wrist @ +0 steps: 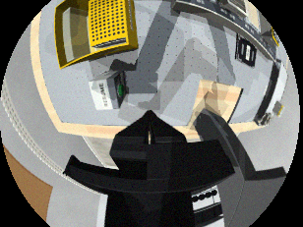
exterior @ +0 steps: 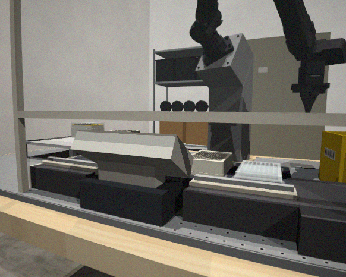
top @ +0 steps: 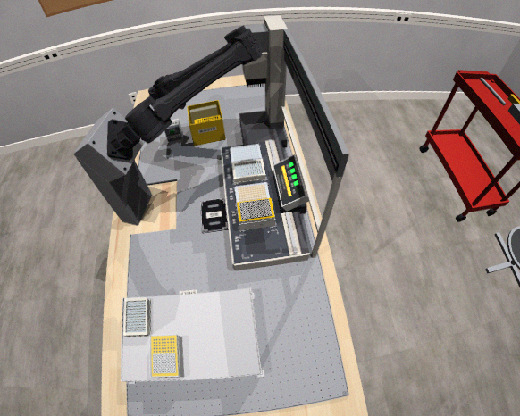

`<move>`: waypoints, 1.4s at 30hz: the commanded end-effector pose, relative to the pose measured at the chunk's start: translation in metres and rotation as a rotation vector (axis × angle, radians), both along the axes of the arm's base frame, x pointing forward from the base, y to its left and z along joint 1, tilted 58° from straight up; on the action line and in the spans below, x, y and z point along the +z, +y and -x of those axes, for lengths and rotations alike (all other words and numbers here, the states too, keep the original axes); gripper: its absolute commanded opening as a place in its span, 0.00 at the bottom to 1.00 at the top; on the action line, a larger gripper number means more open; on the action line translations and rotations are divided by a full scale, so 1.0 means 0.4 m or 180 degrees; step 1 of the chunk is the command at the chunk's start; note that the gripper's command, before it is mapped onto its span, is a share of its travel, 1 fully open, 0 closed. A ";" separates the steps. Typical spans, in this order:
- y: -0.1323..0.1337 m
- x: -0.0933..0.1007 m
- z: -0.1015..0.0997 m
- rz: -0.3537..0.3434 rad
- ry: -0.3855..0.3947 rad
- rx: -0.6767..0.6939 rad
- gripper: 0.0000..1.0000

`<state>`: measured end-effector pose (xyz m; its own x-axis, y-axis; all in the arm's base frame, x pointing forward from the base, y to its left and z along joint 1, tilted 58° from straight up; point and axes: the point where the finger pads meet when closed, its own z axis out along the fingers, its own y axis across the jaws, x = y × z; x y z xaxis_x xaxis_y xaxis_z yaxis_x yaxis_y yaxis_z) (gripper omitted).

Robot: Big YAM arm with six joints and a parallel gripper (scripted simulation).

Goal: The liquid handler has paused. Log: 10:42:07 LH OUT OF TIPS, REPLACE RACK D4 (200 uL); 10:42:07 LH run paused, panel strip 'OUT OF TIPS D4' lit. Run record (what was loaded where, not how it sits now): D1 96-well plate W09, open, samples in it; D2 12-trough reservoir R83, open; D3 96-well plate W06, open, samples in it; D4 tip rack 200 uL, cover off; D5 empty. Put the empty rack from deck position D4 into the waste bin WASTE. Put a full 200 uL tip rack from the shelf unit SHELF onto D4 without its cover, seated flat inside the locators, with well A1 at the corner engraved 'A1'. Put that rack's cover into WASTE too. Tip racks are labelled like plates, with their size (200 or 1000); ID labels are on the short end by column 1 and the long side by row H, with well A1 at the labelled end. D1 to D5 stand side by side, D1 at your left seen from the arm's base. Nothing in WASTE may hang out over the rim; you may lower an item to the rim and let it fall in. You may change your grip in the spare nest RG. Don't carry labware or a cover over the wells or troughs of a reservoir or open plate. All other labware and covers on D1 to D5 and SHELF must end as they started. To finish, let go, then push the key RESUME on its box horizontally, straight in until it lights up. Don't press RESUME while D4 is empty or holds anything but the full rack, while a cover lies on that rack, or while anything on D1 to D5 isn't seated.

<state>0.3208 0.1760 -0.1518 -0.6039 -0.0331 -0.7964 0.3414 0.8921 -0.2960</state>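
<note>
Yellow marks the waste bin (top: pixel 205 121) near the far end of our bench, and inside it we see a yellow-framed tip rack (wrist: pixel 107 13) lying flat, plain in the wrist view. Our gripper (exterior: pixel 307 107) hangs point-down above the far end of the bench, near the bin, fingers clenched tight together with nothing between them. Just beside the bin, toward the arm's pedestal (top: pixel 100 170), stands a small box with a green key (top: pixel 174 132). On the deck (top: pixel 238 250) along the bench's right edge we see a clear plate (top: pixel 246 153), then a reservoir-like grey piece (top: pixel 248 170), another pale plate (top: pixel 251 193), and a yellow-rimmed tip rack (top: pixel 255 210) seated next in line; the last position is bare dark deck. A black nest (top: pixel 213 215) sits just beside the deck's left side. At the near left corner the shelf top (top: pixel 224 330) carries a white-framed rack (top: pixel 136 316) and a yellow-framed rack (top: pixel 164 355), apart from each other. Green lights and one yellow strip show on the slanted panel (top: pixel 289 180).
</note>
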 end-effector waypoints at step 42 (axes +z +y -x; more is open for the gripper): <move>-0.083 -0.090 -0.120 0.0060 0.0037 0.0025 0.00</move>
